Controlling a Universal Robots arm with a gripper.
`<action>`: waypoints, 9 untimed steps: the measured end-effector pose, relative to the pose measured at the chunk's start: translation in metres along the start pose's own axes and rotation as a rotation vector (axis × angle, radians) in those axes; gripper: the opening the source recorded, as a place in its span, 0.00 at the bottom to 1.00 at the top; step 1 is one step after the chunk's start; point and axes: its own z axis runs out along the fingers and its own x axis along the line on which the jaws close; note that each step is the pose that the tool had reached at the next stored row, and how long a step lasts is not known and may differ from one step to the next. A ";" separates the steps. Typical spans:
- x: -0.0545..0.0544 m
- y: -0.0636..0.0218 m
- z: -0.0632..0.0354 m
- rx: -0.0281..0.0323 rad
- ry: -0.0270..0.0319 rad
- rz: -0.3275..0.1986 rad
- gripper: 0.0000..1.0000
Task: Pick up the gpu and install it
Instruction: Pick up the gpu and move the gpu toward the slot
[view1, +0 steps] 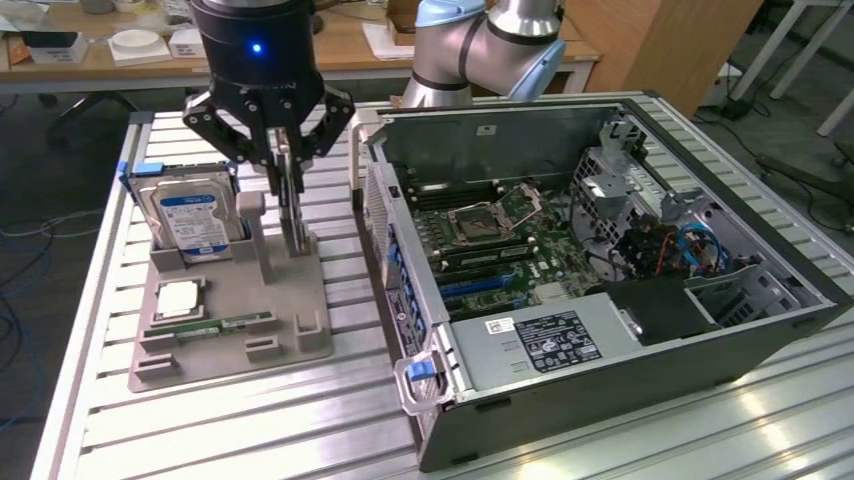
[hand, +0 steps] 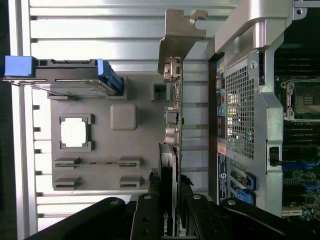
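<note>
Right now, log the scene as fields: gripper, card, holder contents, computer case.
gripper: black gripper closed on the thin dark gpu card
gpu: upright on edge at the grey plastic holder
holder contents: silver hard drive with blue-white label, square silver processor, narrow green memory stick
case: open grey metal computer case beside the holder, motherboard exposed

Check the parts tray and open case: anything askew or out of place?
Nothing stands out. The gpu stands upright on the gray parts tray with the gripper closed on it; the hard drive and processor sit squarely in their holders.
</note>
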 end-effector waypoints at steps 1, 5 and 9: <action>0.000 0.0000 -0.0005 0.0000 0.0000 0.000 0.26; 0.000 0.0001 -0.0021 0.0000 0.0000 0.000 0.26; 0.000 0.0002 -0.0039 0.0001 0.0001 0.000 0.26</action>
